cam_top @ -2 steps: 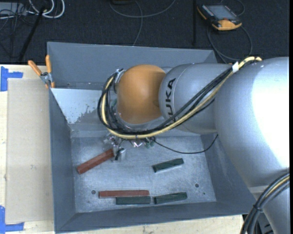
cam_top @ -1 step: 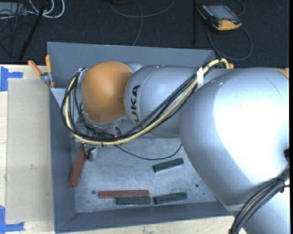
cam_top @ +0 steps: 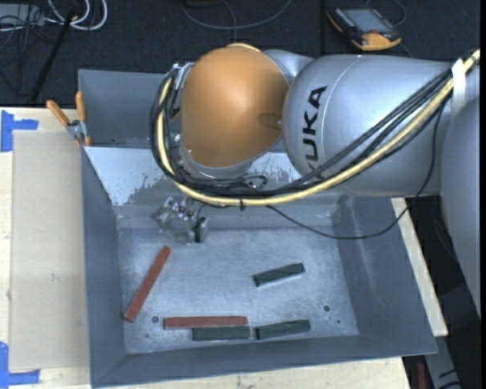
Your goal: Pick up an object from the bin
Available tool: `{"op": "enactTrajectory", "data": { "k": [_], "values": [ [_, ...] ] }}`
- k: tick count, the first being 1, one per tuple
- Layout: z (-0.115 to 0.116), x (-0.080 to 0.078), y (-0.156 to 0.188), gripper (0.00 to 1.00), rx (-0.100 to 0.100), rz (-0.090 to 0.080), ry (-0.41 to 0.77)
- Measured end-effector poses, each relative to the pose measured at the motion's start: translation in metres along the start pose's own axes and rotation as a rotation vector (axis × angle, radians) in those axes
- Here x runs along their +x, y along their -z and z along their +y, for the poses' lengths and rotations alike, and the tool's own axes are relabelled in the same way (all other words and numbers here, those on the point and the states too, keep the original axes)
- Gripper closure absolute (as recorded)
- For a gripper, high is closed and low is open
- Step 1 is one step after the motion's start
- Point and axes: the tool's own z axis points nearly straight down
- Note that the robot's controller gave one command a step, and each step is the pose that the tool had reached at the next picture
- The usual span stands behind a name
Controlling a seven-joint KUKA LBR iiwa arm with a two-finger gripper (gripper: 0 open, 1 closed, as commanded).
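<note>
While gripper (cam_top: 182, 220) hangs at far left of bin (cam_top: 105, 266), its opening cannot be told; red-brown stick (cam_top: 147, 284) lies flat just nearer; risk: descending here misses stick, strikes floor.

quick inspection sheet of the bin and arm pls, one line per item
surface: grey metal bin, floor speckled and scuffed.
job's things: five flat sticks. tilted reddish-brown stick at the left; front reddish-brown stick with the front-middle green stick close beside it; front-right green stick; mid-floor green stick lying alone.
clutter: nothing seen.
grippers: gripper over bare floor at the back left, apart from every stick.
cables: black and yellow cables loop round the wrist under the orange cover and run along the arm.
surroundings: dark floor behind the bin with loose cables.
</note>
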Motion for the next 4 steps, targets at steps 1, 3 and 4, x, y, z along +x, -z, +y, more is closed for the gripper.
{"op": "enactTrajectory", "data": {
  "k": [1, 3, 4],
  "values": [
    [-0.012, -0.037, 0.075, 1.00, -0.001, -0.002, 0.319],
    [0.020, -0.011, -0.019, 0.00, -0.008, 0.004, 0.390],
    [0.041, -0.001, -0.152, 0.00, -0.014, 0.009, 0.484]
  ]
}}
